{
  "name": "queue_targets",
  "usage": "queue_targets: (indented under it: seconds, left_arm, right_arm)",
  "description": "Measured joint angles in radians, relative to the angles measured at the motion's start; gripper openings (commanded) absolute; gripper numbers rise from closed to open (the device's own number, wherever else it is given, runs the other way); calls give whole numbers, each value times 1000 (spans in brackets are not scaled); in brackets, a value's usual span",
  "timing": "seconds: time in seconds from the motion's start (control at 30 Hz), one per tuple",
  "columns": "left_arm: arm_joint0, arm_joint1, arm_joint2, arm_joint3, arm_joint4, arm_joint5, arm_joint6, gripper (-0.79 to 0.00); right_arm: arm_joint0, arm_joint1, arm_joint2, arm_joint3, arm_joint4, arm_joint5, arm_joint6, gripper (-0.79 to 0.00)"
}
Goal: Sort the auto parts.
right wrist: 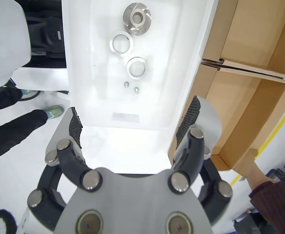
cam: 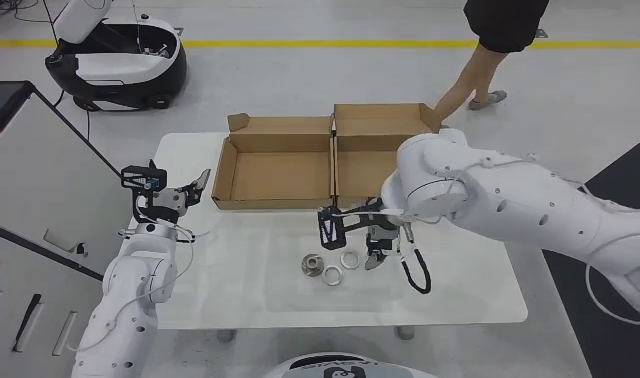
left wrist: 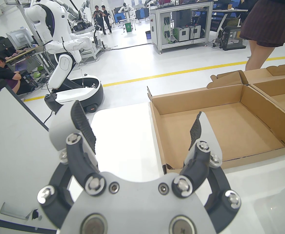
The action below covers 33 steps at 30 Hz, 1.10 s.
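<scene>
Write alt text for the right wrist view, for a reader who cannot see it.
The right end effector, open and empty, hangs above a white table where a flanged metal hub, two metal rings and two small round fasteners lie in a loose line. Two open cardboard boxes sit side by side next to the parts.

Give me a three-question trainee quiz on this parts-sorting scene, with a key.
1. True or false: the cardboard box in front of the left hand already holds a ring.
2. How many plain rings lie on the table beside the flanged hub? A one, B two, C four.
3. Fill in: the right hand is ____ and grips nothing.
Key: 1 false; 2 B; 3 open.
</scene>
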Motion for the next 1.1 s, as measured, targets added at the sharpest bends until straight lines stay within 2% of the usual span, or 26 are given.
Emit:
queue_targets:
  seconds: [0.2, 0.37, 0.53, 1.1]
  left_arm:
    - [0, 0, 0, 0, 0, 0, 0, 0]
    - [0, 0, 0, 0, 0, 0, 0, 0]
    - [0, 0, 0, 0, 0, 0, 0, 0]
    - [0, 0, 0, 0, 0, 0, 0, 0]
  right_arm:
    - [-46, -42, 0, 42, 8, 88, 88, 0]
    - [-79, -66, 0, 77, -4, 98, 99, -274]
    - [-104, -85, 0, 108, -6, 116, 116, -391]
    - [-190, -125, 0, 202, -74, 102, 102, -468]
